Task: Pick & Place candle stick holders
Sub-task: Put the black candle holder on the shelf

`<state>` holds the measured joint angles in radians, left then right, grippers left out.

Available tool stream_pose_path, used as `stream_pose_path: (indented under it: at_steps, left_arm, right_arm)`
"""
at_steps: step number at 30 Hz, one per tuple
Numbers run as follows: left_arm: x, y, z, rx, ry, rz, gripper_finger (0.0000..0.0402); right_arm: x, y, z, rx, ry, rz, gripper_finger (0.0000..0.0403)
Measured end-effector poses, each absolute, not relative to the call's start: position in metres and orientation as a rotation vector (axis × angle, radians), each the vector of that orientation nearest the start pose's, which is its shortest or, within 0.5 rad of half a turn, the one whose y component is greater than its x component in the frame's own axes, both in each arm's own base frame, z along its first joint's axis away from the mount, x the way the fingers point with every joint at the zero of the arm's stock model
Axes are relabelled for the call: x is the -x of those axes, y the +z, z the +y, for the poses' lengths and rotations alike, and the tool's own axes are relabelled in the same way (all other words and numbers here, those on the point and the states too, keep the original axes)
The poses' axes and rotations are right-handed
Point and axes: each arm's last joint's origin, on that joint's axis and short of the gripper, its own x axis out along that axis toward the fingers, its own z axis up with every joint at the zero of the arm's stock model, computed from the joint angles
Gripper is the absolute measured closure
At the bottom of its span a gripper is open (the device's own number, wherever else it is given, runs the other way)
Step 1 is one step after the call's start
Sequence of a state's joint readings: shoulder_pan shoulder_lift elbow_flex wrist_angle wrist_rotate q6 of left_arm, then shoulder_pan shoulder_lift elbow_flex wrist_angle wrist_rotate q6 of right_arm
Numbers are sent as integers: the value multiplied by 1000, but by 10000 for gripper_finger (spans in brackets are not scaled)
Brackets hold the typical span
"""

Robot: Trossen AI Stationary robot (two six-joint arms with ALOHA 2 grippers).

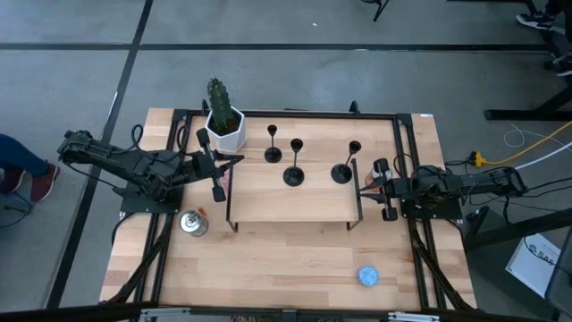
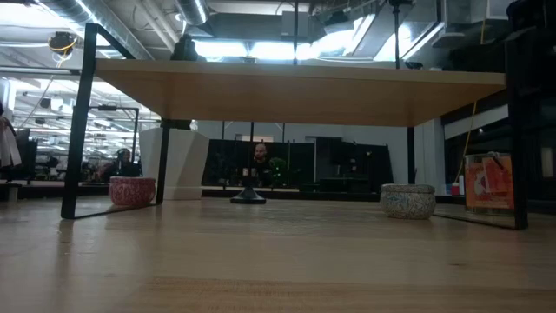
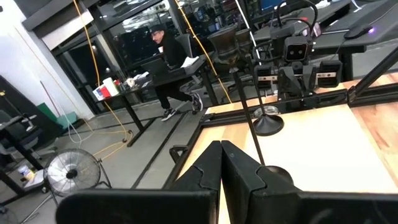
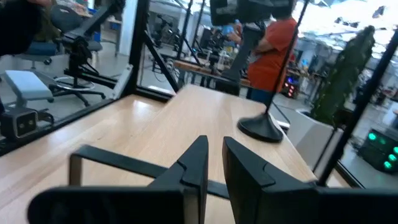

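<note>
Three slim black candle stick holders [image 1: 294, 174] upright on raised wooden shelf [image 1: 268, 204]. Left gripper [image 1: 220, 193] closed, empty; right gripper [image 1: 390, 215] nearly closed, empty. Best approached level, jaws opened around stem.

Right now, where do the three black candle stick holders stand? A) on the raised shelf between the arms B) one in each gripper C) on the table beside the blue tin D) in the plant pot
A: the high view shows all three candle stick holders upright on the raised shelf, between the left gripper and the right gripper, neither holding one.
</note>
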<state>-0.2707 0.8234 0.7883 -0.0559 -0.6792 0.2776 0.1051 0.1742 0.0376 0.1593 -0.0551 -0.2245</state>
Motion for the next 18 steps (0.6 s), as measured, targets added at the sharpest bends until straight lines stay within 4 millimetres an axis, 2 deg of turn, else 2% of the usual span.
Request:
stream_pose_path:
  at_steps: [8, 14, 18]
  left_arm:
    - [-175, 340, -28, -370, 445, 163, 398]
    - [-174, 340, -27, -371, 496, 171, 396]
    - [-174, 340, -26, -371, 529, 175, 378]
  right_arm:
    - [-107, 177, 8, 210, -24, -17, 350]
    - [-107, 178, 8, 164, -25, -26, 350]
    - [-107, 178, 8, 163, -25, -28, 350]
